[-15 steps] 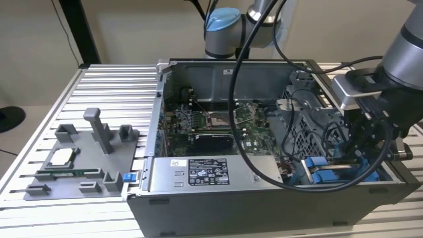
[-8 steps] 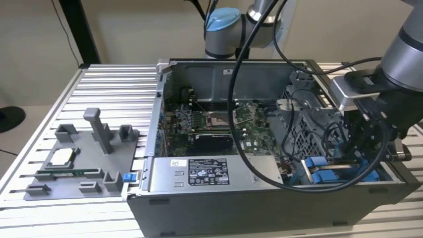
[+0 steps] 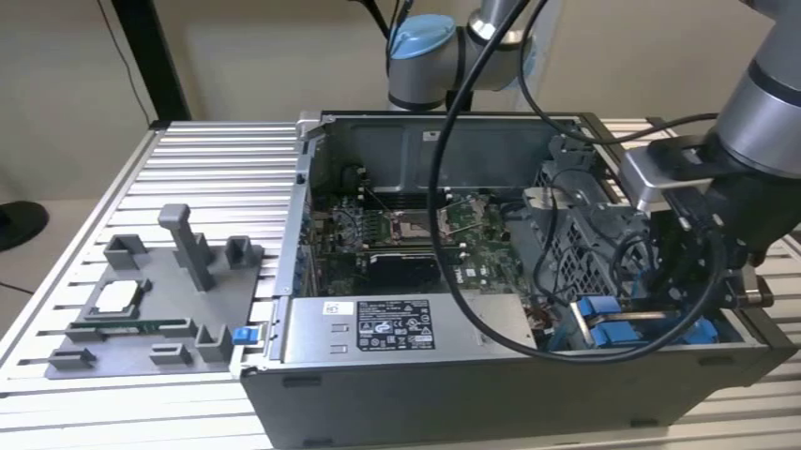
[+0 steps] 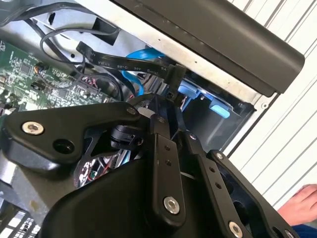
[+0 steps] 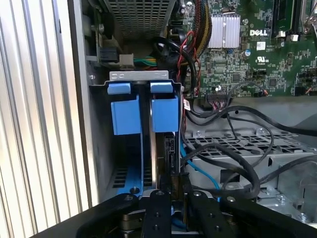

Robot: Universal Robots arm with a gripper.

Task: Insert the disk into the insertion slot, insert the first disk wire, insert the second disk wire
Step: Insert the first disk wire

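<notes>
The disk [image 5: 166,144] stands edge-on in the insertion slot [image 5: 126,171], its blue carrier tab [image 5: 164,113] beside a second blue tab [image 5: 126,115]. In the exterior view the blue carrier parts [image 3: 601,314] lie at the case's front right corner, under my gripper [image 3: 682,281]. My gripper [image 5: 177,193] is shut on the black connector [image 4: 172,77] of a flat black disk wire [image 4: 116,62], holding it right at the disk's rear edge. A blue disk wire [image 5: 198,168] curls beside the connector and also appears as a blue wire [image 4: 141,55] in the second wrist view.
The open computer case [image 3: 414,384] lies on a slatted metal table [image 3: 213,159]. A grey labelled power-supply box [image 3: 375,328], the motherboard [image 3: 400,230] and loose black cables [image 5: 237,153] crowd the bay. A grey fixture tray [image 3: 138,309] sits at the exterior view's left. A person's hand [image 4: 302,203] is near the case.
</notes>
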